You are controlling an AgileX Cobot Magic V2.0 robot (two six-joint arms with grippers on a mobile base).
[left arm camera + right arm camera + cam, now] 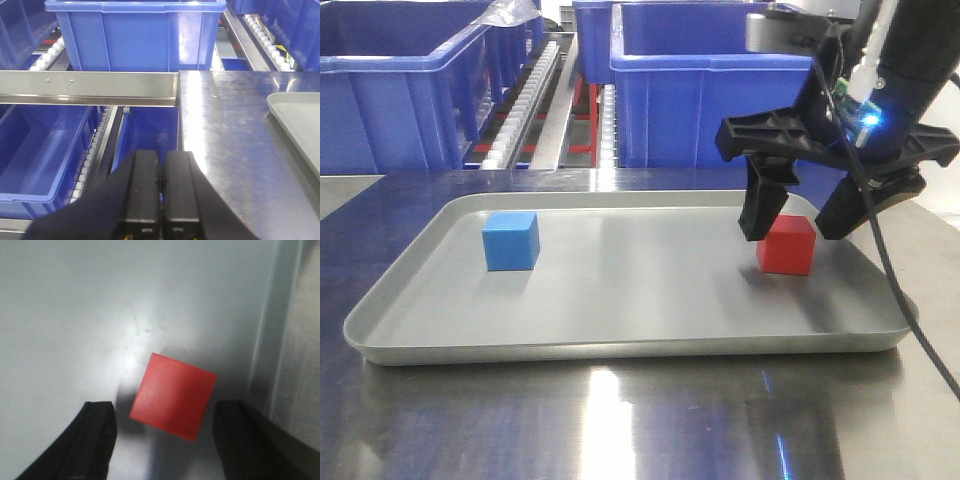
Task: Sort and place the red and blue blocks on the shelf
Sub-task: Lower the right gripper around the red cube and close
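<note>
The shelf (90, 86) is the destination. Its steel front rail and white rollers lie just ahead of the left gripper (161, 160), and in the front view they lie beyond the right gripper (795, 228), with the blue crates (720, 90) standing on the rollers. The steel worktop (620, 420) runs under and in front of the right gripper. In the left wrist view its edge is close on the left gripper's right.

On the worktop sits the grey tray (620, 345), directly beneath the right gripper. Only a corner of it shows, well off to the right of the left gripper.

The step in hand looks like the pick of the first block, with nothing on the shelf yet. The right gripper is spread wide and hangs low over the tray's right end. The left gripper is pressed together on nothing and takes no part.

The red block (174, 396) rests on the tray floor between the right gripper's two fingers (95, 440), with a clear gap on either side. It is turned at an angle to them, so a corner rather than a flat face points at each finger. The blue block (511, 241) sits on the same tray, well apart to that gripper's left.

The next move probably calls for a small wrist turn to square up with the block's faces. After that would come a short descent so the fingers flank its sides, then a close.
</note>
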